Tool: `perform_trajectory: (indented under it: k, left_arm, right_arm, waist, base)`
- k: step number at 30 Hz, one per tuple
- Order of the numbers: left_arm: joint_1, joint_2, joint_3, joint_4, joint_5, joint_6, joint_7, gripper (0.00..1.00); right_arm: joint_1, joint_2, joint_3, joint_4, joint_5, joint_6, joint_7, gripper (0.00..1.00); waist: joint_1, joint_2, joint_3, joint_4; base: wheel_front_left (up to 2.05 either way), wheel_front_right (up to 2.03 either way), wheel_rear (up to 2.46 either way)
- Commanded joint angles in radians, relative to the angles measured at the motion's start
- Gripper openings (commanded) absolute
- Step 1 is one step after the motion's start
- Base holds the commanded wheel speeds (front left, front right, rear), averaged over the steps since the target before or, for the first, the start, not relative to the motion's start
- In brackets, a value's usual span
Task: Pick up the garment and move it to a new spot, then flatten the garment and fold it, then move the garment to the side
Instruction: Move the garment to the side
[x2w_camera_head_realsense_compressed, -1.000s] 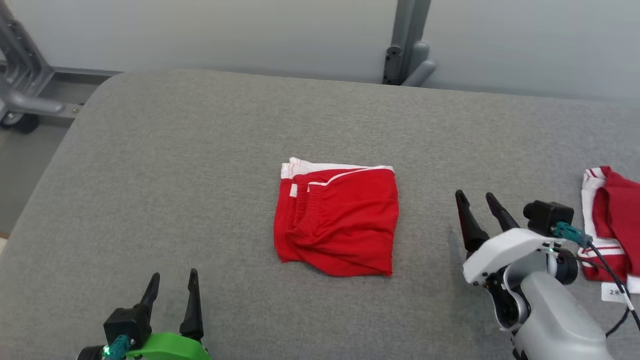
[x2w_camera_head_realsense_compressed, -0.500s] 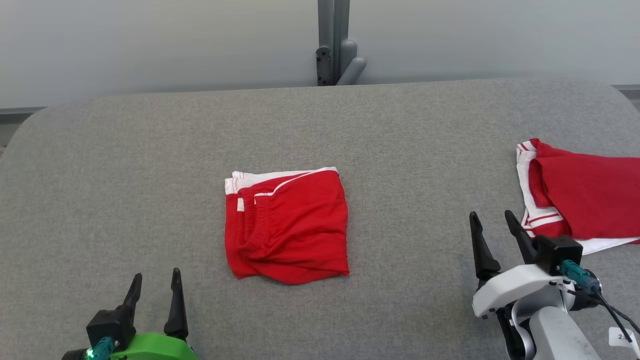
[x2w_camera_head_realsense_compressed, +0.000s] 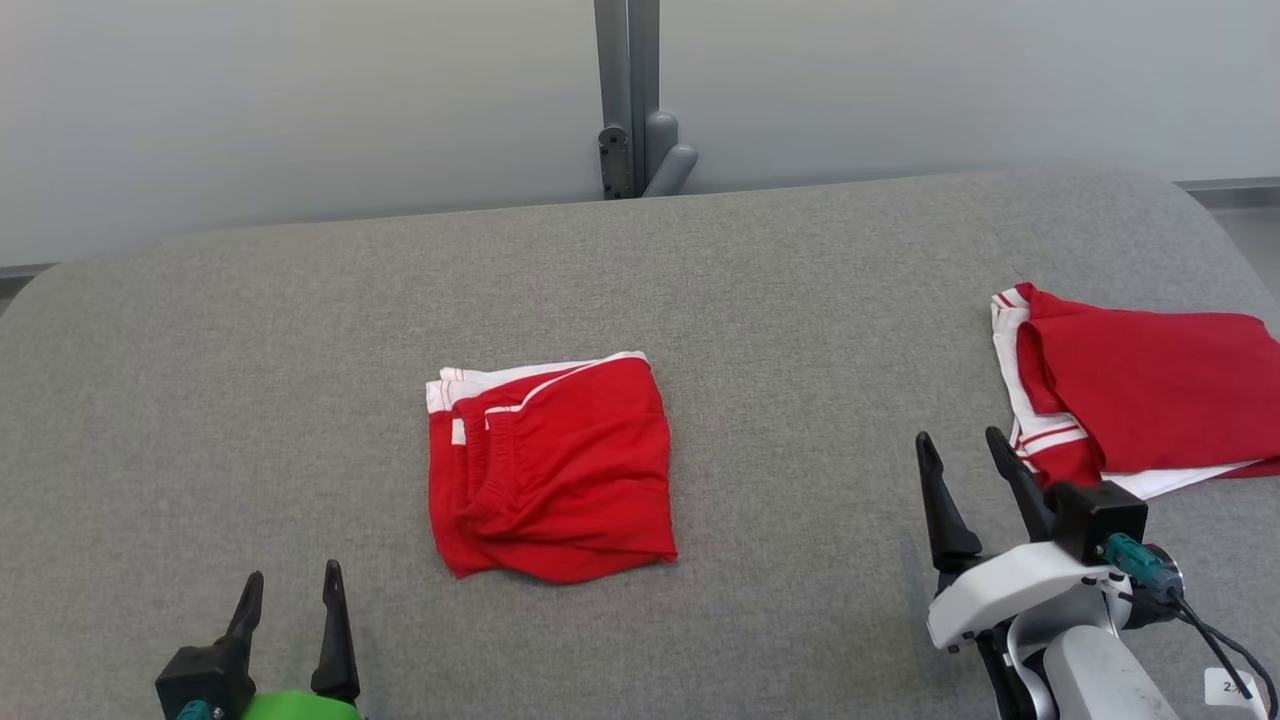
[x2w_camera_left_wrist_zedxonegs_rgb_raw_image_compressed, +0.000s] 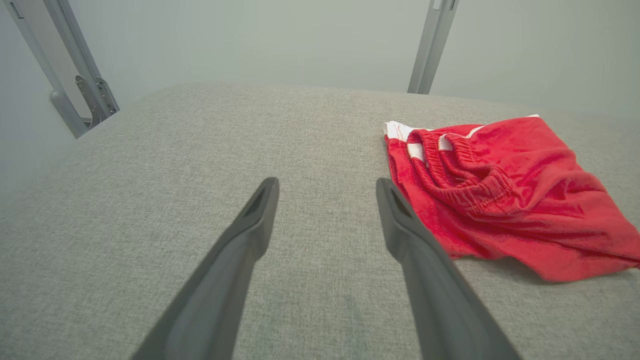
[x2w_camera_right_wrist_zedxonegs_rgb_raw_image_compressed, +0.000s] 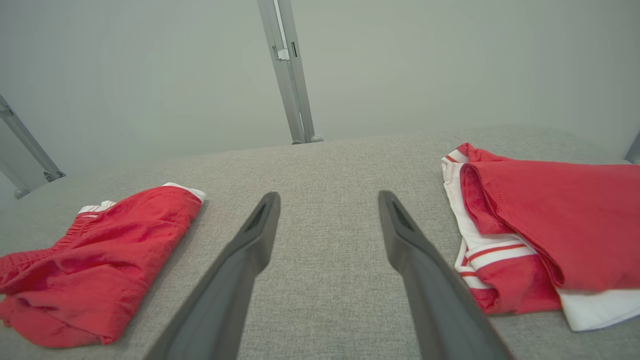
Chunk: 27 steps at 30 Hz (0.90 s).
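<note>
While the red garment (x2w_camera_head_realsense_compressed: 548, 468) lies folded, the white tag's (x2w_camera_head_realsense_compressed: 1228, 688) print blurs.

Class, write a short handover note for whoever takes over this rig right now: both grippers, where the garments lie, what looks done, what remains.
Grippers: the left gripper is open and empty, low over the grey surface, front-left of the red shorts. The right gripper is open and empty, between the two garments, touching neither.
Things: the red shorts lie mid-surface; a red and white garment lies at the right edge.
Done: the shorts look folded.
Left: probably moving them to the side; nothing is gripped yet.
</note>
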Motion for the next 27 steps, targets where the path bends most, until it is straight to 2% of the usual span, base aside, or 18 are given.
perform_trajectory:
  k: [1, 8, 13, 21, 27]
  left_arm:
    - [0.013, 0.004, -0.003, -0.002, 0.008, -0.006, 0.000, 1.00]
    - [0.005, 0.004, -0.023, 0.001, 0.010, -0.009, 0.000, 1.00]
    - [-0.033, 0.004, -0.067, 0.020, 0.012, -0.018, 0.000, 1.00]
    - [-0.056, 0.003, -0.133, 0.055, -0.017, -0.030, 0.000, 1.00]
    - [-0.055, 0.004, -0.149, 0.065, -0.025, -0.031, 0.000, 1.00]
  right_arm:
    - [0.018, -0.002, 0.001, 0.003, 0.009, 0.000, -0.002, 1.00]
    - [0.012, -0.001, 0.019, 0.017, -0.008, 0.000, -0.002, 1.00]
    - [-0.052, -0.001, 0.100, 0.053, -0.046, 0.000, -0.002, 1.00]
    - [-0.250, -0.003, 0.245, 0.278, -0.027, 0.000, -0.002, 1.00]
    - [-0.372, -0.003, 0.292, 0.484, -0.002, 0.000, 0.046, 1.00]
  waist:
    - [0.0000, 0.0000, 0.002, 0.002]
    - [0.0000, 0.0000, 0.012, 0.025]
    - [0.0000, 0.0000, 0.047, 0.095]
    - [0.0000, 0.0000, 0.088, 0.236]
    - [0.0000, 0.0000, 0.096, 0.298]
  base:
    - [0.00, 0.00, 0.00]
    - [0.00, 0.00, 0.00]
    - [0.00, 0.00, 0.00]
    - [0.00, 0.00, 0.00]
    - [0.00, 0.00, 0.00]
